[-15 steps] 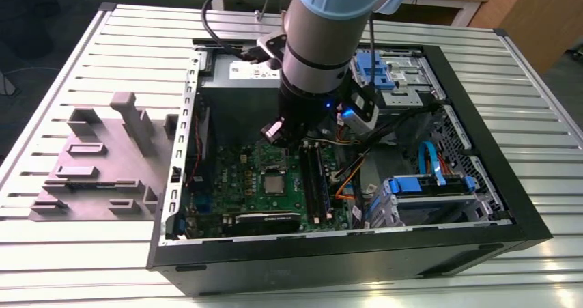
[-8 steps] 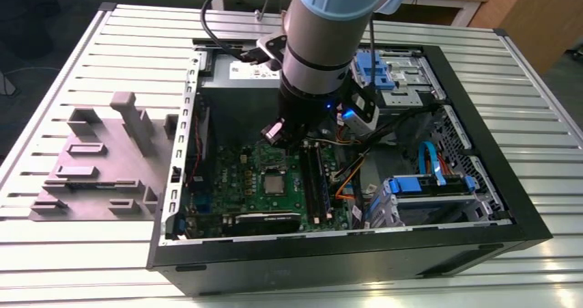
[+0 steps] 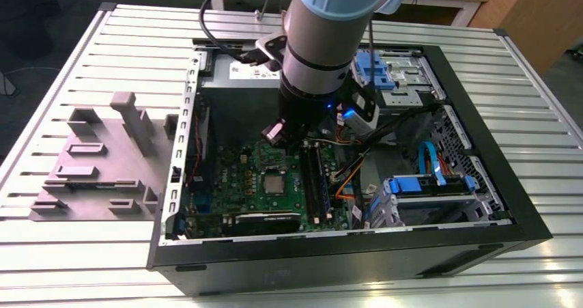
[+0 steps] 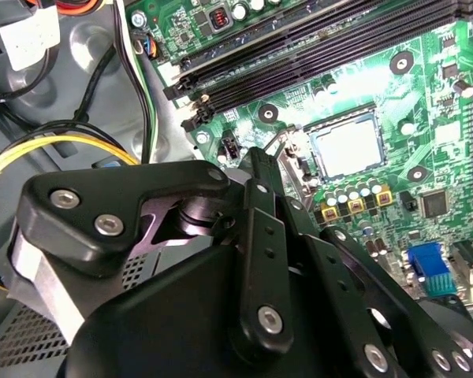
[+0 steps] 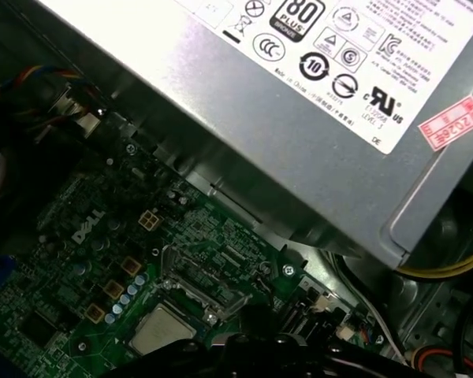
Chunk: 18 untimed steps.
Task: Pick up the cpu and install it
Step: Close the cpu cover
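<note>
On green motherboard (image 4: 426, 102): cpu (image 4: 345, 145), flat pale silvery square, seated in socket; hand (image 3: 284, 136) shut, empty.

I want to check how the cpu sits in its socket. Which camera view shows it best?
The second wrist view: the cpu lies flat in its socket, its whole silvery top clear. In the first wrist view the cpu is smaller, beside the raised socket frame. The exterior view shows it tiny on the motherboard.

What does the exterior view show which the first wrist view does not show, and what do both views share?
Exterior view alone: the grey plastic tray beside the computer case, on the slatted table, and the arm over the case. First wrist view alone: the power supply's labelled side, close up. Both: the green motherboard with the cpu lying in its socket.
</note>
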Tool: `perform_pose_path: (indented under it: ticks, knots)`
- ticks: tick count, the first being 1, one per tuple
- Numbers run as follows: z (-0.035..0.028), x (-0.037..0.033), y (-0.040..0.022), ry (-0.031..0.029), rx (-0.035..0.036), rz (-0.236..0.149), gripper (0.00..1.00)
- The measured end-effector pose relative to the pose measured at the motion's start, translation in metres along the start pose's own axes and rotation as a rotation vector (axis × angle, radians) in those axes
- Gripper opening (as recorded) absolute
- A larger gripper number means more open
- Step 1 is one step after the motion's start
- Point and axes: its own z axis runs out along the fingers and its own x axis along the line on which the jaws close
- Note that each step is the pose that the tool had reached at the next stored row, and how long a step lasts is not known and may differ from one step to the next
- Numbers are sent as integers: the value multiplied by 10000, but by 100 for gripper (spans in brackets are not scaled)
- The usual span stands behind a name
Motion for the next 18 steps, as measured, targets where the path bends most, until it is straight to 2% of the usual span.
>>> perform_pose_path:
  ticks: [3, 8, 15, 18]
  knots:
    - [0, -1, -1, 25, -4, -241, 10]
    - [0, -1, -1, 32, -5, -287, 10]
    - [0, -9, -8, 103, -17, -939, 10]
    - [0, -10, -8, 106, -17, -969, 10]
